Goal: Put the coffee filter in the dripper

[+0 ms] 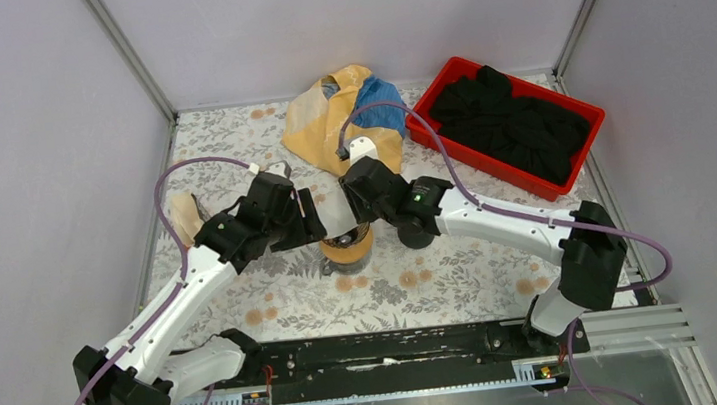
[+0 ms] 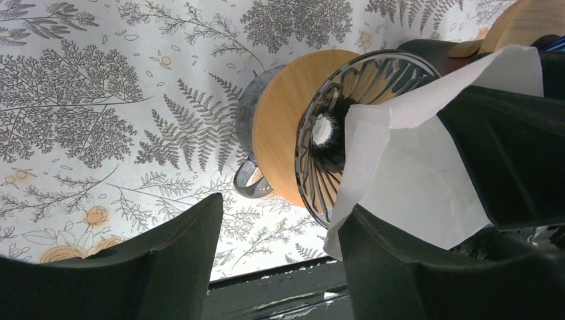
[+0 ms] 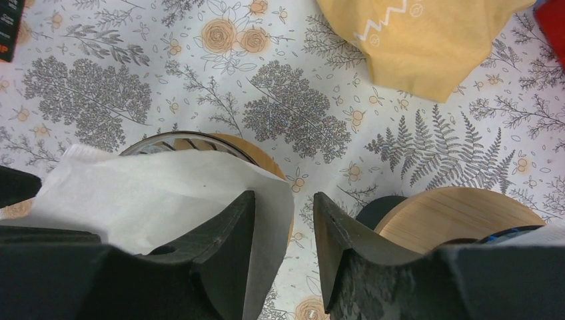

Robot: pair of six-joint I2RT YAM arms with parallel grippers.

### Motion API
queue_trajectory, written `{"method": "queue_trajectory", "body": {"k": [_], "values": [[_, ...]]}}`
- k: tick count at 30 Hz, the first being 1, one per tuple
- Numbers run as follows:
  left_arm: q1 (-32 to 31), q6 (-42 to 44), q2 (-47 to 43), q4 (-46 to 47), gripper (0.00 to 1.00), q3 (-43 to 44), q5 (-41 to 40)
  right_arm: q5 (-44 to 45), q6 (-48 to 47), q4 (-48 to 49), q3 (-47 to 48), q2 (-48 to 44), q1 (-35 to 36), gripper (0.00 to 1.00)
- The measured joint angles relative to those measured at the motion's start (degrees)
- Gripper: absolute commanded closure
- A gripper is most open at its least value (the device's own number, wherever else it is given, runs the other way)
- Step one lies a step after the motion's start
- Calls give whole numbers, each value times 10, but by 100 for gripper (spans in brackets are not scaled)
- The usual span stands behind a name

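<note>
The dripper (image 1: 348, 251), a ribbed glass cone (image 2: 333, 143) in a wooden collar (image 2: 283, 127), stands mid-table between both arms. The white paper coffee filter (image 1: 335, 211) leans over its rim and partly into the cone. My left gripper (image 2: 286, 203) is open on the dripper's left side, and the filter (image 2: 426, 180) rests against the outside of its right finger. My right gripper (image 3: 283, 197) is open. The filter (image 3: 153, 193) drapes over its left finger, with one edge hanging into the gap and not pinched. The dripper's rim (image 3: 174, 139) peeks out behind the paper.
A red bin (image 1: 487, 163) of black cloth sits at the back right. A yellow and blue cloth (image 1: 336, 119) lies behind the dripper. A wooden disc on a black base (image 3: 453, 213) stands just right of the right gripper. A beige object (image 1: 185, 219) lies at the left.
</note>
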Motion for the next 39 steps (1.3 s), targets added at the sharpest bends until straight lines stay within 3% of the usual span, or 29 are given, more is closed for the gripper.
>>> {"method": "queue_trajectory", "body": {"k": [39], "values": [[0, 18, 10, -21, 31, 0, -5, -56, -15, -26, 22, 45, -3, 50]]}}
